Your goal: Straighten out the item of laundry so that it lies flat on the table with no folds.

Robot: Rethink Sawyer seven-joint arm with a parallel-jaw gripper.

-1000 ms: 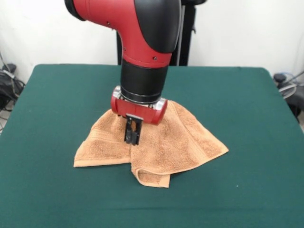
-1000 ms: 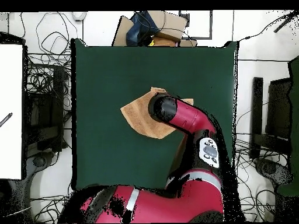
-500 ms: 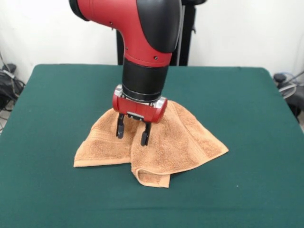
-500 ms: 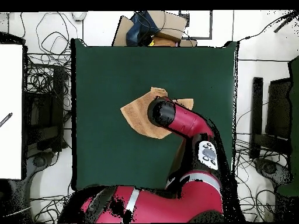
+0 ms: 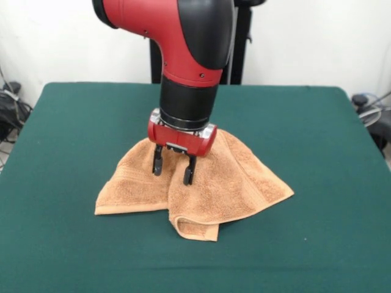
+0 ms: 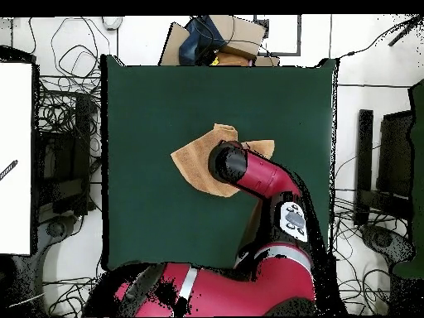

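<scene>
The orange-tan towel (image 5: pixel 201 186) lies rumpled on the green table (image 5: pixel 317 146), humped in the middle, with one corner folded over at its front edge (image 5: pixel 197 229). My gripper (image 5: pixel 173 173) hangs open just above the towel's middle, its two black fingers (image 5: pixel 157 165) apart with nothing between them. In the overhead view the arm (image 6: pixel 248 170) covers part of the towel (image 6: pixel 192 166), and the gripper itself is hidden under it.
Tangled cables and boxes (image 6: pixel 215 37) sit off the table's edges. A white panel (image 6: pixel 15 157) stands at the overhead left. Black gear (image 5: pixel 9 110) shows beside the table in the front view.
The gripper was shut on the towel one second ago; it has opened, let the cloth go and shifted slightly sideways. The towel has stayed in the same rumpled shape.
</scene>
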